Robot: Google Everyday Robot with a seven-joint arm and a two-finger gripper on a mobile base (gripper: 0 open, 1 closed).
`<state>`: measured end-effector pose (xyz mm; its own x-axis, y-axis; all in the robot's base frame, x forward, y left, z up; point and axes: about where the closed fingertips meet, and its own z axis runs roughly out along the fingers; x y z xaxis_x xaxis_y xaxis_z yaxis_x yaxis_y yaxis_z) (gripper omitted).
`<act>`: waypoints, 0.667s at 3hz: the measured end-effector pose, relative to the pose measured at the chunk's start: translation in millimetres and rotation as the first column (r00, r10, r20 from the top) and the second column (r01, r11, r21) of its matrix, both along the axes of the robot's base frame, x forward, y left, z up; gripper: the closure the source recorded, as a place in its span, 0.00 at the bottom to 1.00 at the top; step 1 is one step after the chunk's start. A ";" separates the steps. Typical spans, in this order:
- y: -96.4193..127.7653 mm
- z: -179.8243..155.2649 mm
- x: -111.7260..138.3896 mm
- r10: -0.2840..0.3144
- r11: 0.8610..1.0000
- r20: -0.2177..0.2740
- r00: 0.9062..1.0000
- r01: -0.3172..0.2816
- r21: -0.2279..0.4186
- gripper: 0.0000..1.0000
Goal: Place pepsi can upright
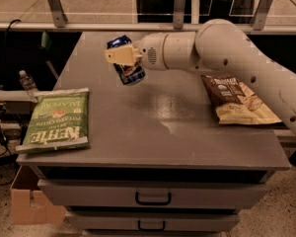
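Observation:
The pepsi can (129, 69) is a small dark blue can with a silver end, held in the air above the back left part of the grey table (153, 127). It is still tilted, not yet upright. My gripper (123, 56) is shut on the pepsi can, its tan fingers (119, 57) clamped across the can's upper half. The white arm reaches in from the right. The can's lower end hangs a short way above the tabletop.
A green Kettle chip bag (57, 119) lies flat at the table's left front. A brown chip bag (239, 100) lies at the right, partly under the arm. Drawers (153, 196) are below the front edge. A cardboard box (29, 204) stands on the floor at left.

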<state>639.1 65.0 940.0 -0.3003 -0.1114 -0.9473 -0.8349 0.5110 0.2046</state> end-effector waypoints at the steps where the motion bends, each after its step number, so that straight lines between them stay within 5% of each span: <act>1: 3.9 0.5 -20.5 0.053 0.997 0.061 0.997 -0.056 0.056 1.00; 2: 13.7 0.2 -44.2 0.102 0.991 0.129 0.986 -0.111 0.069 1.00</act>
<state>595.0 78.7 940.2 -0.1690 -0.0631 -0.9836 -0.9052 0.4048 0.1296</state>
